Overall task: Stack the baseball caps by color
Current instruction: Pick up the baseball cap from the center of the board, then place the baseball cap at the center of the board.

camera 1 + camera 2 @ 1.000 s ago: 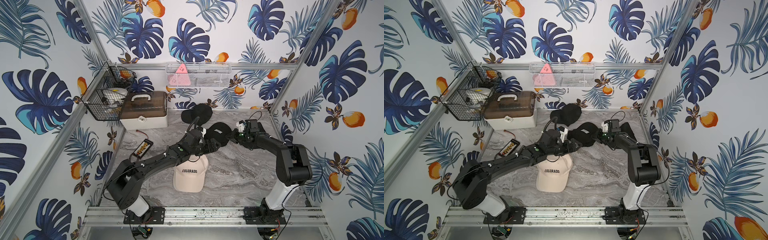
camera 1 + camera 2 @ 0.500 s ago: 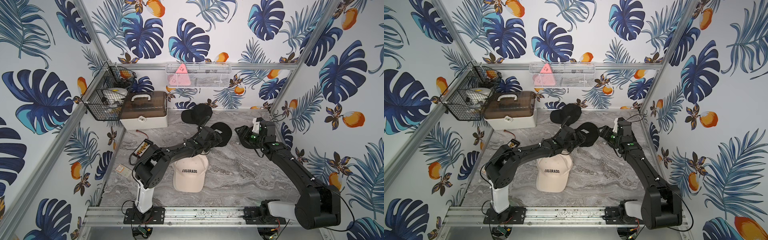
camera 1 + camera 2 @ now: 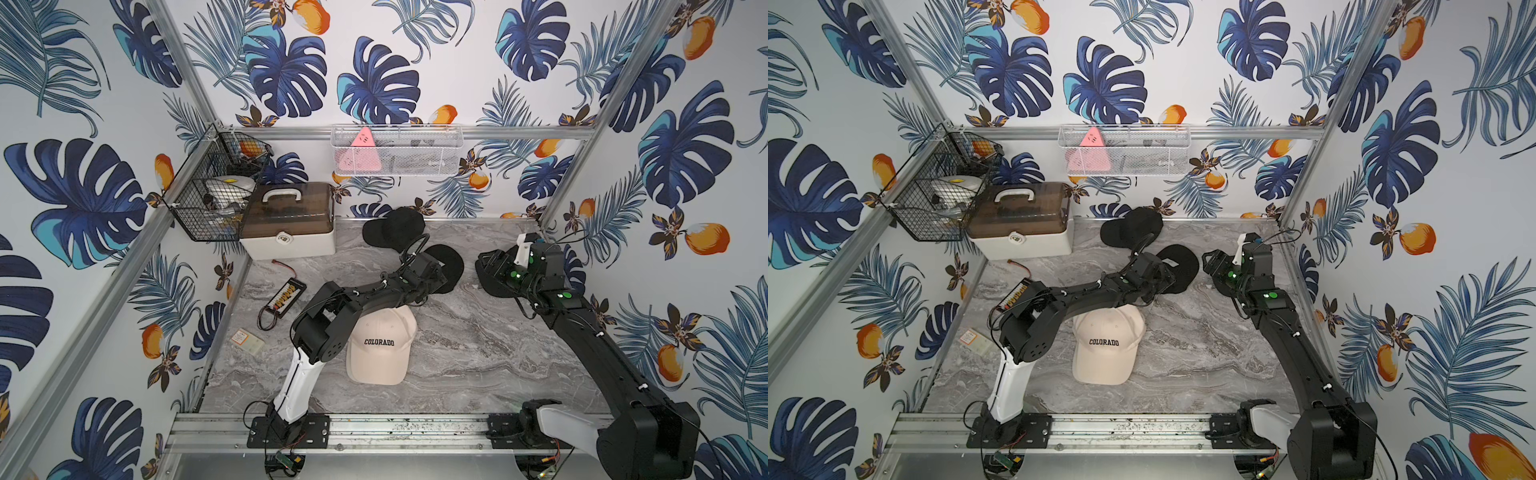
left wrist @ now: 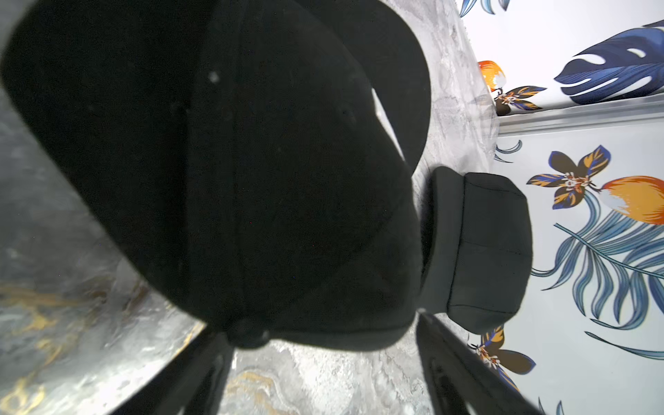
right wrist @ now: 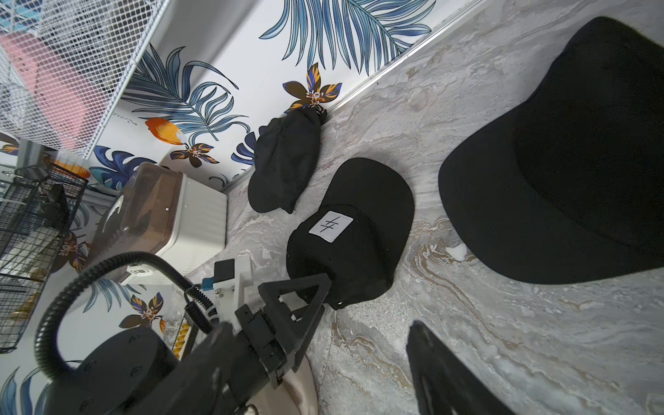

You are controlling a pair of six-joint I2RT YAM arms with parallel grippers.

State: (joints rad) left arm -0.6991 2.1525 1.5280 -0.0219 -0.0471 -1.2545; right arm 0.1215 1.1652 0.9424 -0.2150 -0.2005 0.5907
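Your grey marble tabletop (image 3: 478, 357) lies bare across its front right, between the right wall and the cream fabric cap lettered COLORADO (image 3: 380, 353) at centre front. The back half is crowded. The right arm (image 3: 582, 332) stretches low along the right wall. The right gripper (image 3: 487, 266) sits near the back right corner, jaws parted and empty, beside a plain black flat-brimmed cap (image 5: 575, 161) lying loose on the marble. The left arm (image 3: 365, 293) folds at the elbow, crosses above the cream cap's rear and reaches back to centre. There the left gripper (image 3: 439, 281) spreads its jaws at the crown of the black cap with a white square patch (image 5: 359, 222), unclenched. A crumpled black cap (image 5: 284, 165) leans against the back wall's rail.
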